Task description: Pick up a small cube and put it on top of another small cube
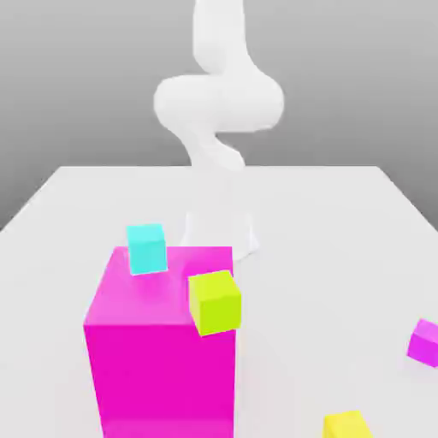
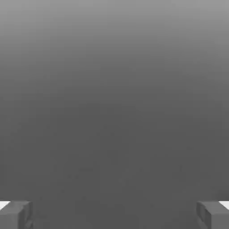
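A small cyan cube point(image 1: 146, 248) shows at the far top edge of a large magenta block point(image 1: 158, 368). A small lime cube point(image 1: 215, 301) overlaps that block's upper right corner. I cannot tell whether either cube rests on the block or on the table beside it. On the exterior view's right lies a small magenta cube point(image 1: 424, 342), and a small yellow cube point(image 1: 346, 425) sits at the front edge. My gripper point(image 2: 114, 215) is open, its two grey fingertips point(image 2: 15, 214) far apart with nothing between them, facing a plain grey backdrop.
The white arm point(image 1: 218, 103) rises at the back of the white table point(image 1: 325, 248), behind the large magenta block. That block stands tall in the front left of the exterior view.
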Controlling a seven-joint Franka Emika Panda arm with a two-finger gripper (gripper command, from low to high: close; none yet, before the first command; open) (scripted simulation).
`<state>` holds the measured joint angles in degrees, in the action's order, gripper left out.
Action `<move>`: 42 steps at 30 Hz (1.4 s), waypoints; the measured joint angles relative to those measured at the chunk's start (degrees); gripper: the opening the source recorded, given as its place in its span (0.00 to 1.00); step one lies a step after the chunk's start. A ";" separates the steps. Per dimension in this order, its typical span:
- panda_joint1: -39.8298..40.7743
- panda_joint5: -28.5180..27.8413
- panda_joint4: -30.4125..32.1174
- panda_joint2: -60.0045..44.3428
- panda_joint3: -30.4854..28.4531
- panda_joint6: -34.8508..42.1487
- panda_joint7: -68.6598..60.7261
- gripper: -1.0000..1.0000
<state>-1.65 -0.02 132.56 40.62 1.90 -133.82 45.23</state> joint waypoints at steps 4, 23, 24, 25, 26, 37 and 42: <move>-2.66 -0.23 1.28 -8.57 3.42 -3.38 -0.85 0.50; -17.80 -10.08 7.05 -48.43 17.47 -18.55 1.60 0.50; -18.73 -10.93 7.34 -50.59 17.74 -19.30 1.97 0.50; -19.75 -11.79 7.62 -52.74 18.02 -20.06 2.35 0.50; -20.84 -12.69 7.86 -54.90 18.19 -20.86 2.76 0.50; -27.11 -20.20 5.71 -66.64 11.71 -28.90 8.20 0.00; -24.81 -16.40 6.98 -61.58 14.81 -25.15 5.32 0.00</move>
<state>-26.47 -16.41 139.54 -20.96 16.72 -158.97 50.55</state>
